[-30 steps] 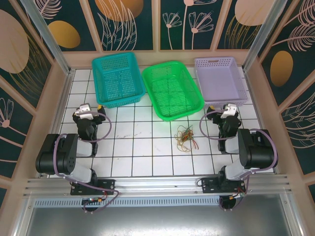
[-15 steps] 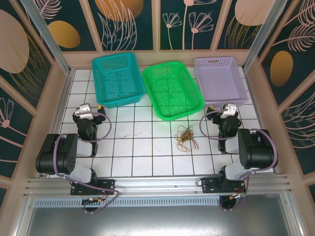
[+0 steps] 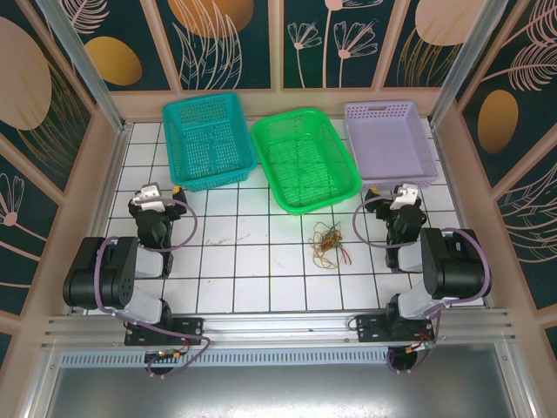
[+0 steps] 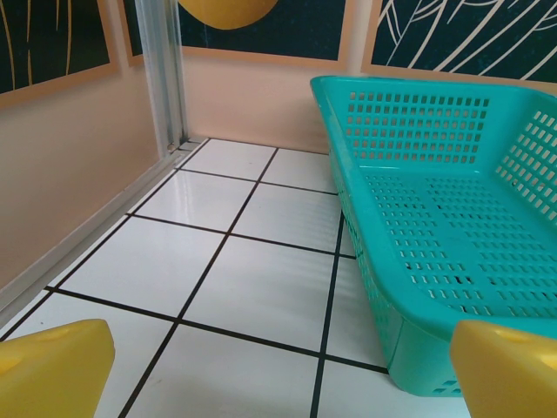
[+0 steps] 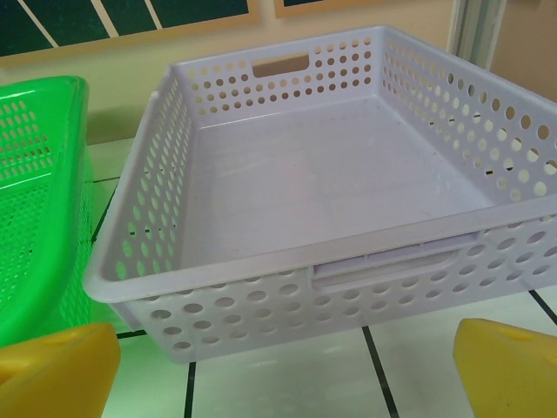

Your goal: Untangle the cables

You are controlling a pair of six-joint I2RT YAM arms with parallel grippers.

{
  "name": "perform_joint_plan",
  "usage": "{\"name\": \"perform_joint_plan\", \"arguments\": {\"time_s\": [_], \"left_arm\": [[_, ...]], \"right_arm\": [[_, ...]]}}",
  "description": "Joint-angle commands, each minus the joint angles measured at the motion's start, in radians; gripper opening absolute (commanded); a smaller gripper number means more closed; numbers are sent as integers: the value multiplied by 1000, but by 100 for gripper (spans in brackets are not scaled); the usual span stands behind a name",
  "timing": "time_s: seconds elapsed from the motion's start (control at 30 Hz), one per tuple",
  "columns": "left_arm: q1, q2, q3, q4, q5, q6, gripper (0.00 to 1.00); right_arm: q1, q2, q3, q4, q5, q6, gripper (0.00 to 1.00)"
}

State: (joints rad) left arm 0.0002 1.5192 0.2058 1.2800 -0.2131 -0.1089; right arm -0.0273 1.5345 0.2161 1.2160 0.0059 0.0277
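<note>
Several thin cables [image 3: 328, 243], red, tan-yellow and green, are lying as one small knot on the white-tiled counter [image 3: 252, 261], to the left of the right gripper [image 3: 406, 195] and a little back toward its base. The left gripper [image 3: 150, 195] is sitting well apart from them, with the knot far off to its right, so the right arm is being judged the nearer. No clear long axis is being offered by the knot, though loose ends are trailing toward the near edge. Both grippers are being held fully spread, with nothing grasped. The knot's place is being given by the top view; the wrist views are being pointed ahead instead, at the lilac basket [image 5: 331, 200] and the teal basket [image 4: 452, 218], past widely parted yellow fingertips [image 5: 57, 370]
</note>
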Motion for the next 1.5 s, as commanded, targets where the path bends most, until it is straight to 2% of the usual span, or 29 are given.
{"name": "perform_joint_plan", "arguments": {"time_s": [0.0, 0.03, 0.1, 0.23, 0.3, 0.33, 0.4, 0.43, 0.47, 0.5, 0.53, 0.57, 0.63, 0.7, 0.73, 0.77, 0.87, 0.93, 1.07, 1.13, 1.23, 1.37, 1.47], "left_arm": [[1, -57, -24, 49, -29, -17, 99], [0, -124, -28, -1, -71, -30, 99], [0, -292, 13, -262, -215, -121, 99], [0, -545, 22, -432, -266, -153, 99], [1, -656, 63, -510, -281, -144, 99], [0, -693, 94, -539, -274, -137, 99], [0, -732, 193, -637, -285, -179, 99], [0, -727, 267, -751, -325, -263, 99], [1, -710, 373, -953, -373, -461, 99], [2, -687, 486, -1167, -348, -582, 99], [1, -670, 551, -1262, -288, -621, 99], [2, -648, 589, -1281, -178, -642, 99], [0, -633, 624, -1291, 42, -685, 99], [-2, -639, 602, -1289, 211, -815, 99], [-15, -634, 594, -1319, 260, -866, 99], [-43, -631, 593, -1379, 263, -899, 99], [-219, -624, 582, -1467, 220, -917, 96], [-336, -609, 574, -1504, 196, -934, 91], [-590, -599, 531, -1524, 124, -982, 81], [-687, -569, 485, -1470, 156, -1012, 74], [-832, -471, 457, -1383, 164, -1028, 71], [-940, -302, 469, -1256, 216, -1043, 66], [-975, -213, 501, -1200, 240, -1046, 67]], "right_arm": [[-6, -49, 20, -18, 39, 11, 99], [0, -101, 41, -99, 100, 24, 99], [10, -219, 106, -282, 184, 55, 99], [28, -447, 242, -573, 305, 192, 99], [51, -536, 418, -829, 392, 259, 99], [52, -558, 503, -926, 388, 285, 99], [43, -564, 679, -1151, 372, 459, 99], [43, -559, 743, -1282, 407, 606, 99], [39, -554, 796, -1435, 441, 767, 99], [29, -552, 817, -1515, 400, 840, 99], [15, -557, 811, -1517, 289, 806, 99], [12, -559, 814, -1546, 177, 779, 99], [63, -547, 832, -1723, 107, 858, 97], [169, -535, 806, -1843, 36, 933, 85], [241, -530, 778, -1868, 1, 967, 80], [319, -526, 742, -1887, -34, 1021, 78], [503, -503, 631, -1833, -133, 1162, 72], [555, -484, 565, -1755, -181, 1207, 70], [486, -471, 452, -1607, -274, 1215, 71], [421, -463, 400, -1521, -346, 1222, 72], [365, -412, 395, -1476, -378, 1185, 72], [355, -316, 411, -1434, -423, 1158, 68], [373, -285, 416, -1481, -396, 1145, 61]]}}
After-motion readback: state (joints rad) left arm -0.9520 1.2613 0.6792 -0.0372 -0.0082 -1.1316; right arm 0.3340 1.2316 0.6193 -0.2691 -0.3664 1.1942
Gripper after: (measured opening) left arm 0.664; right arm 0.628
